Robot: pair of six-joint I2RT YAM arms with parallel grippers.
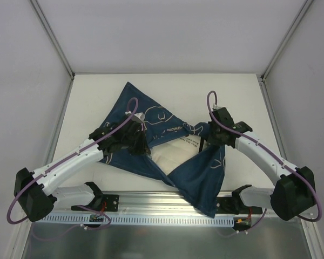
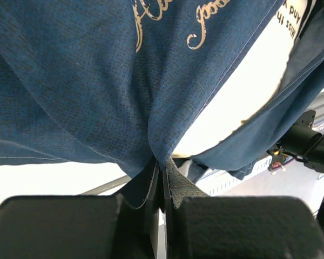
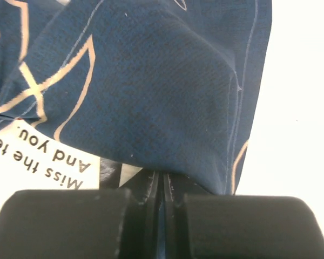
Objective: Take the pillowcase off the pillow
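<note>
The navy pillowcase (image 1: 151, 116) with cream drawings lies bunched across the table's middle, one flap hanging over the near edge. The cream pillow (image 1: 170, 154) shows through a gap in the middle, with printed text near its far end. My left gripper (image 1: 144, 143) is shut on a fold of the pillowcase (image 2: 97, 81) at the pillow's left; the fabric runs taut from its tips (image 2: 162, 164), with the pillow (image 2: 243, 91) behind. My right gripper (image 1: 207, 138) is shut on the pillowcase (image 3: 151, 91) at the pillow's right end; its tips (image 3: 163, 178) are under the fabric, beside the pillow's text (image 3: 43, 162).
A slotted metal rail (image 1: 151, 208) runs along the near edge under the hanging flap. The white table (image 1: 97, 91) is boxed by grey walls with metal posts at the back corners. The right arm's base (image 2: 308, 145) shows in the left wrist view.
</note>
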